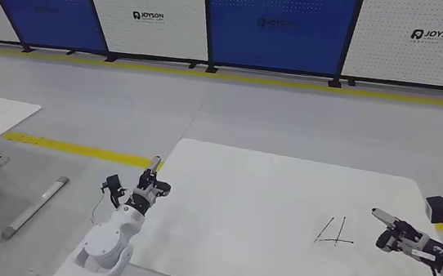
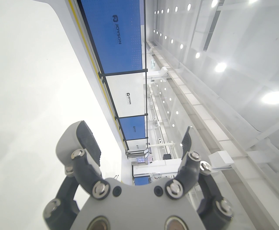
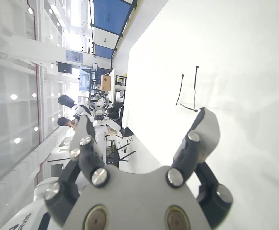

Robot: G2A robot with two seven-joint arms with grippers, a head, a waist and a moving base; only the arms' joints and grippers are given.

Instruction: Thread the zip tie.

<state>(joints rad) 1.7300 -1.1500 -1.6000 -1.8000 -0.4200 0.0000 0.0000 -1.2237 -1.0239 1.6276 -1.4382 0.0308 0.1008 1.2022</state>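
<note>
- Left gripper (image 2: 135,130): fingers spread wide, nothing between them. The black pads (image 2: 90,139) are bare.
- Position, left: in the top view my left gripper sits at the left edge of the white table (image 1: 265,184), pointing away from me toward the far side of the room.
- Right gripper (image 3: 142,114): fingers likewise spread wide, nothing held.
- Position, right: in the top view it is over the right part of the table, pointing inward toward the table's middle. It is well above the surface.
- Zip ties (image 1: 342,231): three thin black ties lie flat on the table in its right half, loose and unthreaded.
- Two of them lie roughly side by side, one slightly slanted, with their square heads at the ends toward the table's far edge.
- The third lies crosswise at their near ends. Whether it touches them I cannot tell.
- Relation: the ties are near my right gripper, just ahead of its fingertips and apart from them. They are well apart from my left gripper, most of the table's width away.
- Surroundings: blue and white partition panels (image 1: 280,21) stand along the far side of the floor, and a yellow floor line (image 1: 80,149) runs up to the table's left edge.
</note>
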